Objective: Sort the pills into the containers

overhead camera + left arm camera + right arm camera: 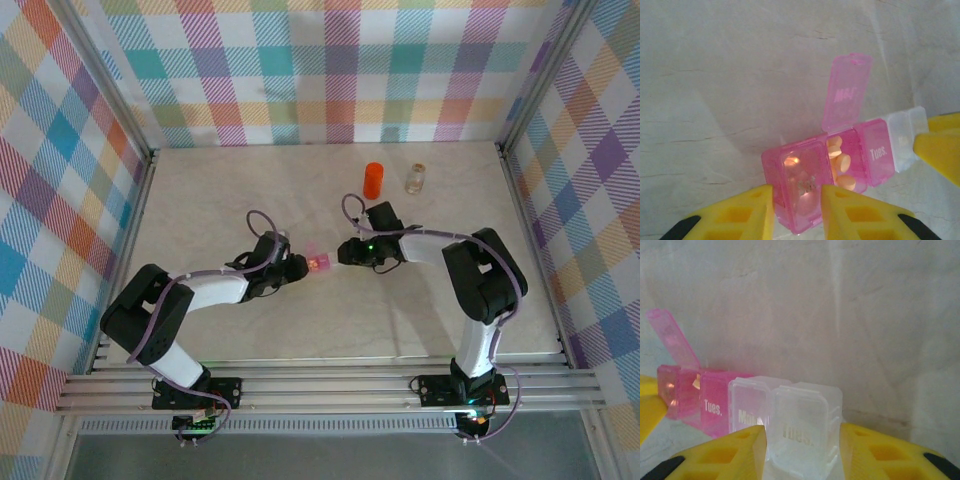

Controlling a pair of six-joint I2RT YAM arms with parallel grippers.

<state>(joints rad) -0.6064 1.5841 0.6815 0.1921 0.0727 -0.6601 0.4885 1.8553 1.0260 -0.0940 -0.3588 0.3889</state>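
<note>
The pill box [320,262] lies mid-table between my two grippers. It is pink at one end [805,170] and clear at the other [805,415]. One pink lid [845,92] stands open over a compartment holding several pale orange pills [840,162]. My left gripper [796,200] is shut on the pink end compartment, one yellow finger on each side. My right gripper [802,440] is opening around the clear end, its fingers on both sides of the compartment marked "Tues." Seen from above, the left gripper [298,266] and the right gripper [347,252] face each other across the box.
An orange bottle [372,180] and a small clear vial [415,178] stand at the back of the table, behind the right arm. Checked walls close the table on three sides. A metal rail [330,385] runs along the near edge.
</note>
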